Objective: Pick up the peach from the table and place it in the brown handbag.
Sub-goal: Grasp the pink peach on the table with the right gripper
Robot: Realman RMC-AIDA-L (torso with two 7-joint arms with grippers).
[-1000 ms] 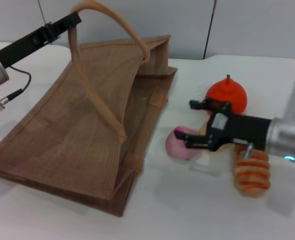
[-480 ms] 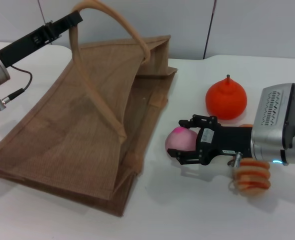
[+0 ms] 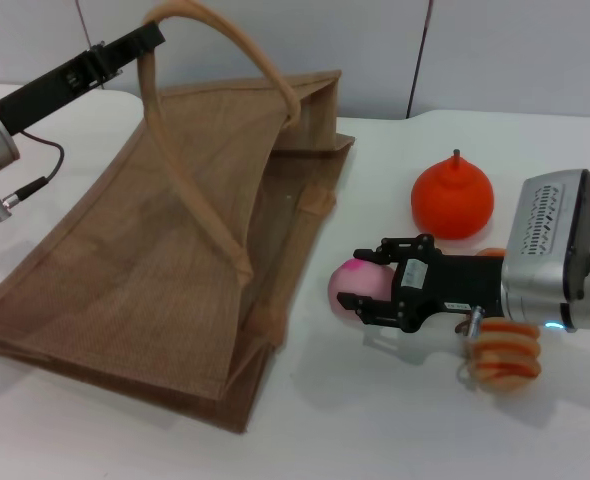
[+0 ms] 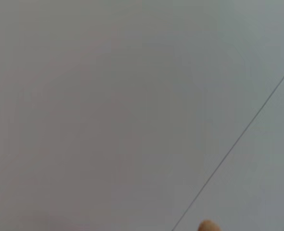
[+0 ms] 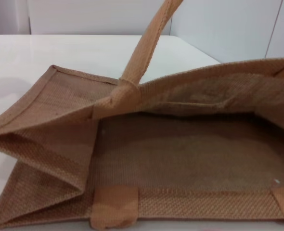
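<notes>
The peach, pink with a magenta top, lies on the white table just right of the brown handbag. My right gripper reaches in from the right, its black fingers closing against the peach from the far and near sides. The handbag lies on its side with its mouth toward the peach. My left gripper is shut on the bag's upper loop handle and holds it up, keeping the mouth open. The right wrist view looks into the bag's open mouth; the peach is hidden there.
A large orange stemmed fruit sits behind my right arm. An orange ridged object lies under the right wrist. The bag's lower handle is out of sight. The left wrist view shows only wall and a tip of the handle.
My right gripper swung down and left to the peach, then its fingers began to draw together on it. The peach shifted slightly left. The left arm and bag have not moved.
</notes>
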